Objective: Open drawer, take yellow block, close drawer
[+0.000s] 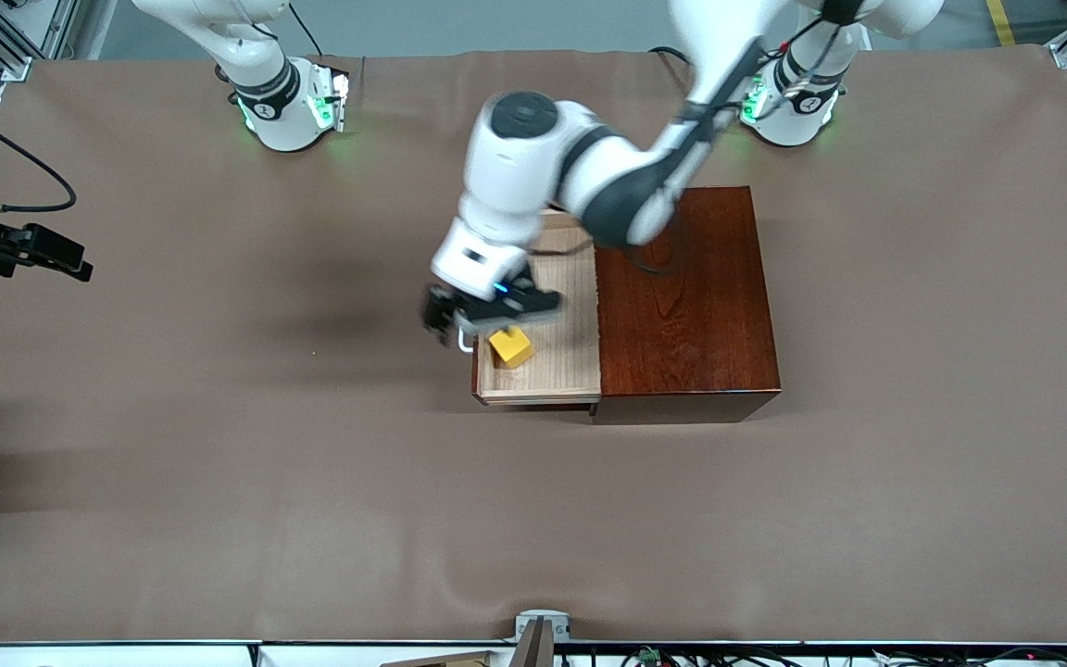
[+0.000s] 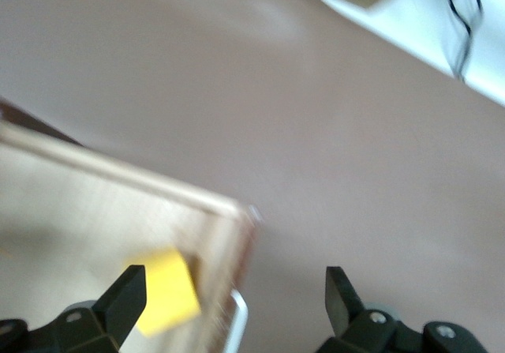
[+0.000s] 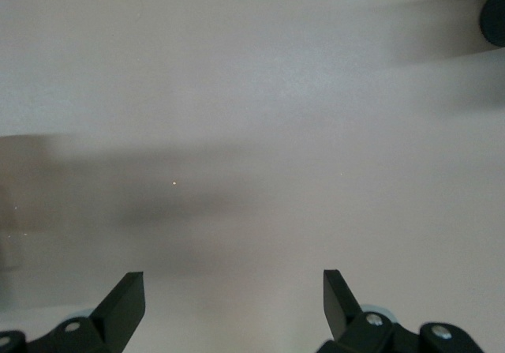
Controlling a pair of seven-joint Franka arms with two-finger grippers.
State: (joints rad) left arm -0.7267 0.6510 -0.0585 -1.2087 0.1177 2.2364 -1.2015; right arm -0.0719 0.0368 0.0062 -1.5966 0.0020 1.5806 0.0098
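The pale-wood drawer (image 1: 547, 371) stands pulled out of its glossy mahogany box (image 1: 686, 296), the yellow block (image 1: 510, 347) inside. The left claw (image 1: 487, 315), spread and apparently empty, hovers above the drawer's front edge. The right claw (image 3: 234, 302) waits, open over brown tabletop (image 1: 219, 463).

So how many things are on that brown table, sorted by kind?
Wooden box with its drawer pulled open: 1
Yellow block, lying in the drawer: 1
Robot grippers: 2, the left gripper over the drawer, the right gripper waiting over bare table
Total: 4
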